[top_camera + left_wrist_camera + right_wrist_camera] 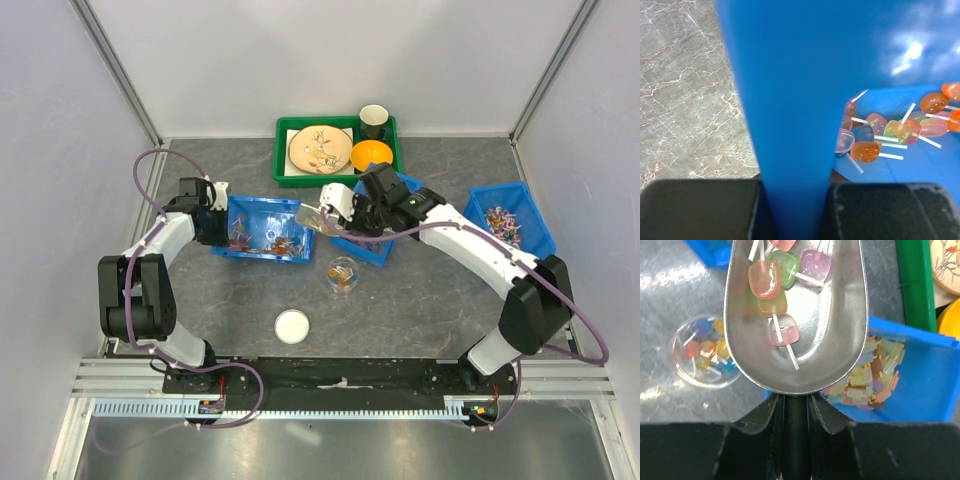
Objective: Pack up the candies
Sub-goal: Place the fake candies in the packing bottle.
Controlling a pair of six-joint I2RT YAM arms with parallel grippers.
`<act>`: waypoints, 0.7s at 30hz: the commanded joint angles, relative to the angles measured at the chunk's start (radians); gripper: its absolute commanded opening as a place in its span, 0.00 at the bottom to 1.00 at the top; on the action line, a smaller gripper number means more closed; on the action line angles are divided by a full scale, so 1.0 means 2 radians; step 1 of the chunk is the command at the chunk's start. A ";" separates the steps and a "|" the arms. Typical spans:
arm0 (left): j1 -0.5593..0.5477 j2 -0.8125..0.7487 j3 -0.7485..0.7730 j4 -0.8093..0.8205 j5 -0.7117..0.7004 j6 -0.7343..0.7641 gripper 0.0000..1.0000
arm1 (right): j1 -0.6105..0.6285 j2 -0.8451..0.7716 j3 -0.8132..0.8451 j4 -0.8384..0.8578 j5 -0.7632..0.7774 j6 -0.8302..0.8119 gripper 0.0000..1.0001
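From above I see my left tool clamped on the blue plastic bin's 9 o'clock wall, my right tool clamped on a metal scoop, left wrist, jelly-bright stick candies inside at 3 o'clock, right wrist, more in the scoop, clear round cup at 9 o'clock on the grey surface.

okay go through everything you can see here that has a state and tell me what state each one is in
Left gripper: shut on the wall of the blue bin.
Right gripper: shut on the scoop handle.
Scoop: loaded with several candies.
Blue bin: part full of candies.
Clear cup: upright, open, some candies inside.
White lid: off, lying on the table.
Dark cup: upright in the green tray.
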 commanded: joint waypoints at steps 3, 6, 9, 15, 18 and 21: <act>0.004 -0.001 0.002 0.029 0.006 0.004 0.02 | -0.009 -0.060 -0.041 -0.024 -0.004 -0.036 0.00; 0.005 -0.001 0.003 0.028 0.006 0.004 0.02 | -0.016 -0.077 -0.066 -0.036 -0.002 -0.045 0.00; 0.005 0.003 0.003 0.028 0.007 0.004 0.02 | -0.018 -0.090 -0.079 -0.048 0.000 -0.051 0.00; 0.005 0.003 0.003 0.028 0.006 0.004 0.01 | -0.019 -0.106 -0.094 -0.070 0.015 -0.064 0.00; 0.006 0.002 0.001 0.028 0.006 0.004 0.02 | -0.019 -0.113 -0.099 -0.078 0.023 -0.069 0.00; 0.007 0.003 0.001 0.029 0.006 0.004 0.02 | -0.018 -0.117 -0.105 -0.087 0.032 -0.072 0.00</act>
